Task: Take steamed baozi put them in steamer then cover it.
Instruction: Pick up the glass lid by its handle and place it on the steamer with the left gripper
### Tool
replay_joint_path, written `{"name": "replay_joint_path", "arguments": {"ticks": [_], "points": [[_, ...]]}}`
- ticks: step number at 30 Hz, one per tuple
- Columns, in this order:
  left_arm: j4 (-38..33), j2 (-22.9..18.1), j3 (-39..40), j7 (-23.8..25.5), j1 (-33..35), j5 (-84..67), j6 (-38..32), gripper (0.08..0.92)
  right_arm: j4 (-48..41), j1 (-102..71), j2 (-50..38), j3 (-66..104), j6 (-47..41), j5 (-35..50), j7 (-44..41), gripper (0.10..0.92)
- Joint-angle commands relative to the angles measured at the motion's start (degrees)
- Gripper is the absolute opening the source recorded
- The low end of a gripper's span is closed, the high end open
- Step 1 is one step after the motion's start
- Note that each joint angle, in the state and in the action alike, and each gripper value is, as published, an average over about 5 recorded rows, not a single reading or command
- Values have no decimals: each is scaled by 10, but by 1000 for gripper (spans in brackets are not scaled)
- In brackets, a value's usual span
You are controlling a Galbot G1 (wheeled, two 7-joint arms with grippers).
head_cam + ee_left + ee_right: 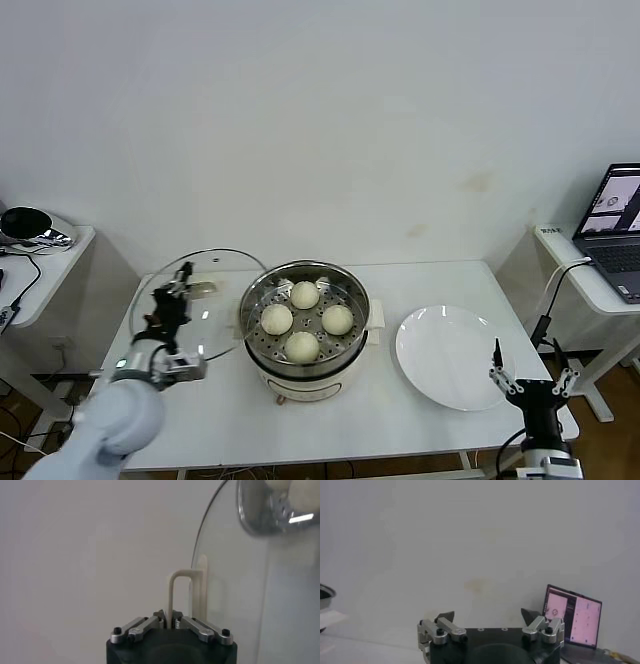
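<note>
Several steamed baozi (304, 295) sit on the perforated tray of the steel steamer (353, 285) at the table's middle. The clear glass cover (225, 260) is held roughly level in the air left of the steamer. My left gripper (178, 291) is shut on the cover's cream-white handle (180, 587), which runs between the fingertips in the left wrist view, with the glass (250, 590) and the steamer's rim (260, 510) beside it. My right gripper (533, 383) stands open and empty near the table's front right corner, pointing forward (488, 614).
A white round plate (448, 357) lies right of the steamer, close to the right gripper. A laptop (618, 220) sits on a side table at the right, and a shiny silver helmet-like object (30, 226) on a side table at the left.
</note>
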Motion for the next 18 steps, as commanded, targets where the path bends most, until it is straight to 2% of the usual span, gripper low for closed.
{"name": "replay_joint_path", "arguments": {"ticks": [1, 8, 18], "points": [[68, -138, 193, 64, -152, 153, 63, 149, 0, 8, 18, -22, -4, -33, 8, 823], [131, -189, 230, 62, -179, 175, 55, 149, -4, 7, 14, -17, -3, -32, 10, 823], [163, -200, 246, 63, -189, 177, 45, 149, -17, 13, 14, -15, -1, -31, 10, 823]]}}
